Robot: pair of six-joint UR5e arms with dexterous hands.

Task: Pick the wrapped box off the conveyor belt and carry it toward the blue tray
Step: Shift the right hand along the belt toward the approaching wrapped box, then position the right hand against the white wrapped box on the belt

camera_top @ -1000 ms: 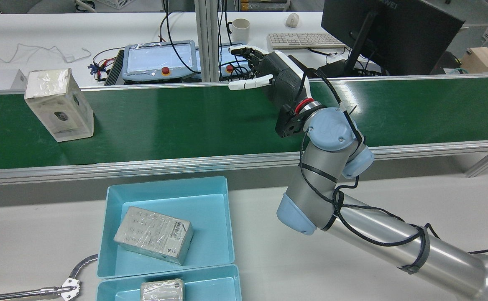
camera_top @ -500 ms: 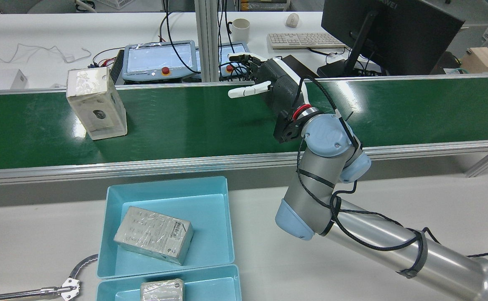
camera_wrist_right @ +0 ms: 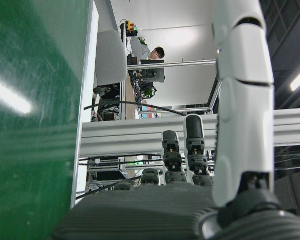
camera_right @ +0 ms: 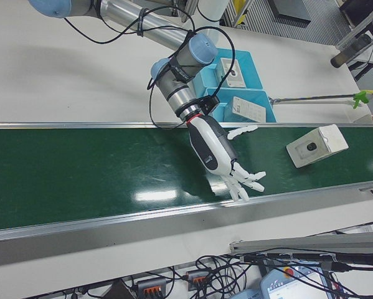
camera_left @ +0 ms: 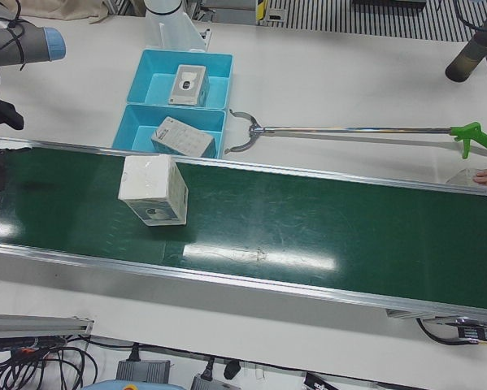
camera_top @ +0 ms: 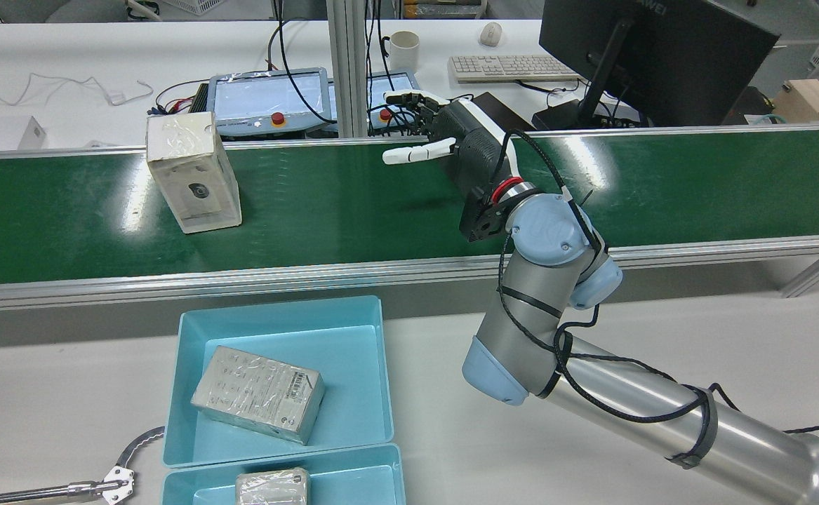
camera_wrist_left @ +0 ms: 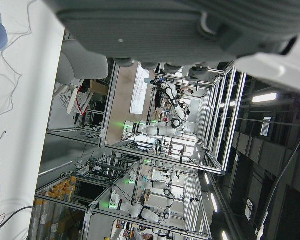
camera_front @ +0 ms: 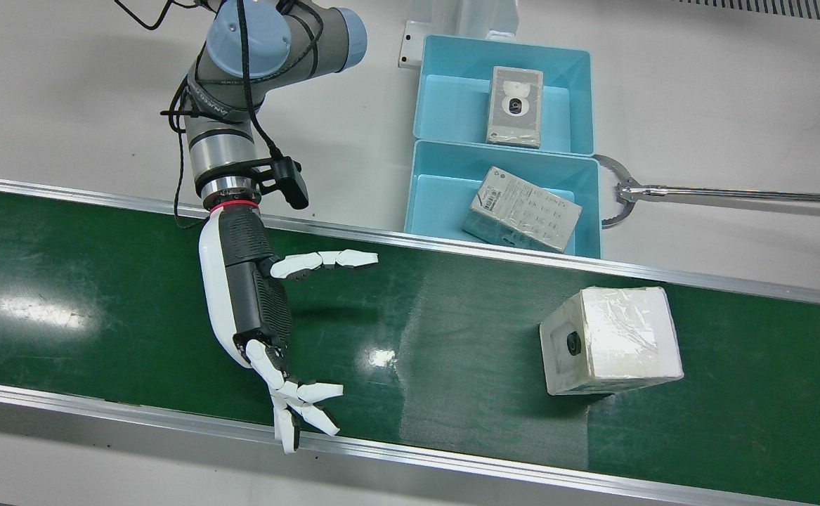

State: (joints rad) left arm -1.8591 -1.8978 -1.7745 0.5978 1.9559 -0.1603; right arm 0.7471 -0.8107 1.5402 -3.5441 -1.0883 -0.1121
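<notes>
The wrapped box [camera_front: 610,337] stands on the green conveyor belt [camera_front: 452,337], pale with clear film and a dark round mark on one face. It also shows in the rear view [camera_top: 194,172], the left-front view [camera_left: 152,191] and the right-front view [camera_right: 316,145]. My right hand [camera_front: 255,309] hovers over the belt, open and empty, fingers spread toward the box, with a wide gap between them [camera_top: 462,140] [camera_right: 214,149]. The blue tray [camera_front: 438,204] sits beside the belt's near rail and holds another wrapped box [camera_front: 522,209]. My left hand shows only as a dark palm [camera_wrist_left: 190,30] in its own view.
A second blue tray [camera_front: 452,98] with a box [camera_front: 515,105] adjoins the first. A long reacher tool [camera_front: 698,191] lies on the table by the trays. Beyond the belt stand teach pendants [camera_top: 269,102], a keyboard [camera_top: 507,68] and a monitor [camera_top: 655,49].
The wrapped box has ridden along the belt toward my right hand. My right hand has shifted slightly and stays open.
</notes>
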